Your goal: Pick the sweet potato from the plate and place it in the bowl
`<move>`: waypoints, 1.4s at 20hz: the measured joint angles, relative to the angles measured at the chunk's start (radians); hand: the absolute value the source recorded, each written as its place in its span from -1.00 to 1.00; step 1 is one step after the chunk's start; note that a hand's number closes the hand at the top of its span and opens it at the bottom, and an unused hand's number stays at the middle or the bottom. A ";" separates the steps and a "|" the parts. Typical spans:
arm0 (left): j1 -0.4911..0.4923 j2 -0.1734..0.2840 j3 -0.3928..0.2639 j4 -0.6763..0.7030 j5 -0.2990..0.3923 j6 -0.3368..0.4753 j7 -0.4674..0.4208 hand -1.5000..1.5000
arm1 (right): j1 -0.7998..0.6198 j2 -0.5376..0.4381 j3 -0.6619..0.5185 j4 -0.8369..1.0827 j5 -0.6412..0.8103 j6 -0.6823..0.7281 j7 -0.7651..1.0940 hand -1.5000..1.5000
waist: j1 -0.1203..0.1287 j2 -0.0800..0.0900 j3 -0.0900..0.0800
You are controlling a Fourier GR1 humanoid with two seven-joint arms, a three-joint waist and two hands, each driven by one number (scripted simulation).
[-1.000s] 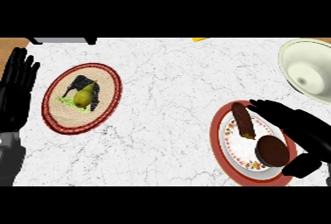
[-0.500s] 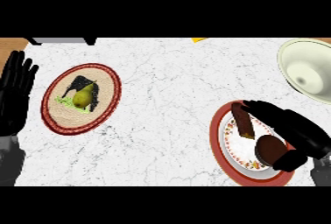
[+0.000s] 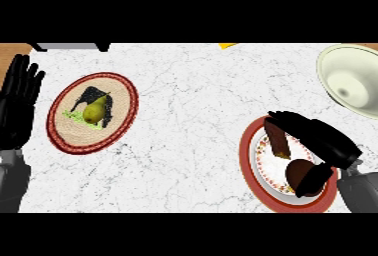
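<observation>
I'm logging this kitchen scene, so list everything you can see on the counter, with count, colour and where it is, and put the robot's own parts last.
Counter: one, white marble with grey veins, fills the view.
Red-rimmed plate: one, white centre, lower right.
Sweet potato: one, brown, on that plate, partly hidden by the right hand.
Bowl: one, pale cream, upper right edge.
Woven plate: one, tan with dark red rim, left of centre.
Pear: one, yellow-green, on the woven plate, on a black patch.
Yellow thing: one, top edge, too cut off to name.
Grey thing: one, top left edge, cut off.
Left hand: black, open, resting at the left edge, fingers up.
Right hand: black, open, reaching over the plate to the sweet potato.
</observation>
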 measured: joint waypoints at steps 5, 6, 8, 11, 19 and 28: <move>-0.005 -0.016 0.018 0.019 -0.020 -0.012 -0.013 0.00 | 0.006 0.043 0.000 0.046 0.055 -0.035 -0.019 -1.00 | 0.000 0.000 0.000; -0.012 -0.024 0.012 0.016 -0.029 -0.004 -0.003 0.00 | 0.002 0.050 0.000 0.066 0.067 -0.045 -0.025 -1.00 | 0.000 -0.001 -0.001; -0.007 -0.021 0.021 0.001 -0.025 -0.015 0.012 0.00 | -0.002 0.068 0.000 0.101 0.088 -0.067 -0.030 -1.00 | 0.001 -0.001 -0.001; 0.013 -0.033 0.028 0.002 -0.030 -0.027 -0.016 0.00 | -0.026 0.085 -0.011 0.156 0.109 -0.075 -0.031 -1.00 | 0.002 -0.002 -0.002; -0.003 -0.046 0.039 -0.002 -0.049 -0.030 0.002 0.00 | -0.100 0.122 -0.033 0.281 0.170 -0.121 -0.035 1.00 | 0.003 -0.006 -0.005; 0.020 -0.049 0.060 -0.036 -0.048 -0.051 0.021 0.00 | -0.157 0.142 -0.082 0.361 0.177 -0.266 -0.148 1.00 | 0.006 -0.006 -0.004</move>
